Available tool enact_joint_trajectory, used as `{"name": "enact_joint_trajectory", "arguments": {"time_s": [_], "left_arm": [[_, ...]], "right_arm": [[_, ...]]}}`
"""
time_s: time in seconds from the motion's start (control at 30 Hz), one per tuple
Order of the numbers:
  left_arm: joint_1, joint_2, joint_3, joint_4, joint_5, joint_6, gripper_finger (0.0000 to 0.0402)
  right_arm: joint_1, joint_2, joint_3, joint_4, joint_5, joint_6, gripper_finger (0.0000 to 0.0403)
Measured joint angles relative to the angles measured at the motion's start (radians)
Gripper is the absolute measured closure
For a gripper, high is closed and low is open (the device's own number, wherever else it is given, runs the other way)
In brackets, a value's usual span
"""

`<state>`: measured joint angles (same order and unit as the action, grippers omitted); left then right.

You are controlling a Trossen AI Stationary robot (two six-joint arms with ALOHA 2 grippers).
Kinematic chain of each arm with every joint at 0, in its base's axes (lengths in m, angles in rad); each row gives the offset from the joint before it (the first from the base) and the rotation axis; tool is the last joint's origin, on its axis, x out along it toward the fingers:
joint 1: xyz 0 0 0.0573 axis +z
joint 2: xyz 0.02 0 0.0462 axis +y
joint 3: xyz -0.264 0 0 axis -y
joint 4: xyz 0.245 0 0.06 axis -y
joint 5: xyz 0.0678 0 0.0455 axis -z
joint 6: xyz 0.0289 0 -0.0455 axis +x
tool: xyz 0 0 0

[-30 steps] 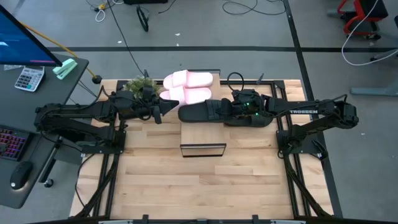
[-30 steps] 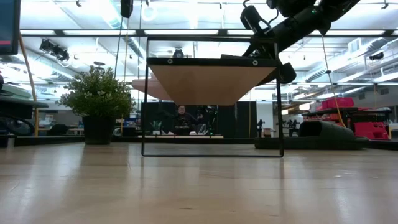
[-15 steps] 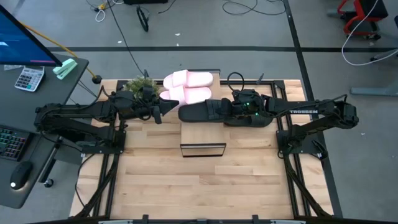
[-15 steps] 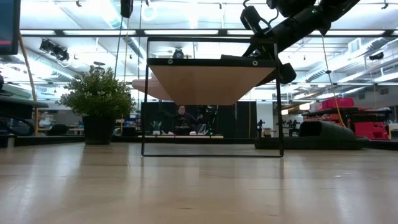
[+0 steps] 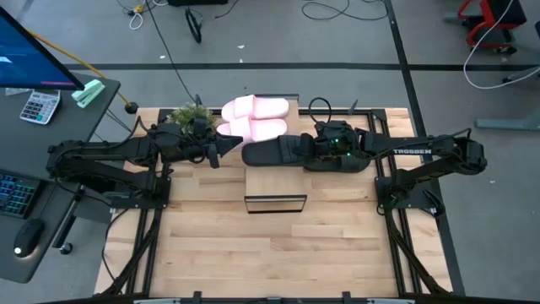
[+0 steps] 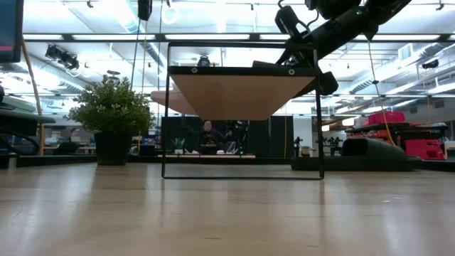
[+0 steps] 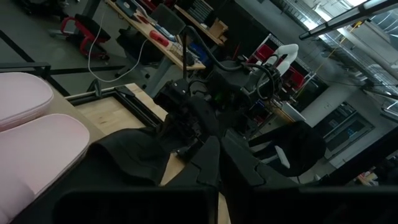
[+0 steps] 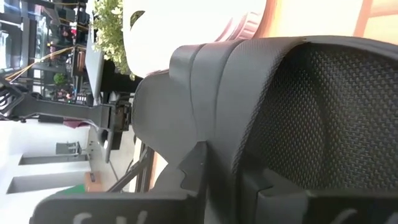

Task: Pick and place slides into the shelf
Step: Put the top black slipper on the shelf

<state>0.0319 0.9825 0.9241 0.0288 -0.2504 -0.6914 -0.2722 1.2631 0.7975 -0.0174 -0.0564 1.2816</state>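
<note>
Two pale pink slides (image 5: 256, 108) (image 5: 263, 129) lie side by side on the far end of the shelf (image 5: 274, 181), soles on its wood-grain top. One black slide (image 5: 266, 153) lies crosswise just nearer than them, level with the plank. My right gripper (image 5: 297, 152) is shut on it from the table's right. My left gripper (image 5: 224, 145) is shut and points at that slide's left end; whether it touches, I cannot tell. The other black slide (image 6: 373, 151) rests on the table, right of the shelf (image 6: 242, 89). My right gripper holds the black slide by its wide strap (image 8: 205, 93). One finger (image 8: 273, 183) is under the strap against its textured inside, and the other finger (image 8: 189, 171) is outside. The fingers come slanting down from the table's right. The slide stays flat at shelf-top height.
A potted plant (image 5: 187, 116) stands at the table's far left, close behind my left arm. The slatted wooden tabletop (image 5: 270, 245) stretches bare nearer than the shelf. A desk with a calculator (image 5: 40, 106) stands beyond the left edge. A person (image 6: 208, 135) sits far behind.
</note>
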Motion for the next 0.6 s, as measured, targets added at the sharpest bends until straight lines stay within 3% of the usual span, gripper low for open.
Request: {"name": "enact_joint_trajectory", "arguments": {"time_s": [0.6], "left_arm": [[0.000, 0.000, 0.000, 0.000, 0.000, -0.001, 0.0386]], "right_arm": [[0.000, -0.001, 0.000, -0.002, -0.036, 0.034, 0.0272]]}}
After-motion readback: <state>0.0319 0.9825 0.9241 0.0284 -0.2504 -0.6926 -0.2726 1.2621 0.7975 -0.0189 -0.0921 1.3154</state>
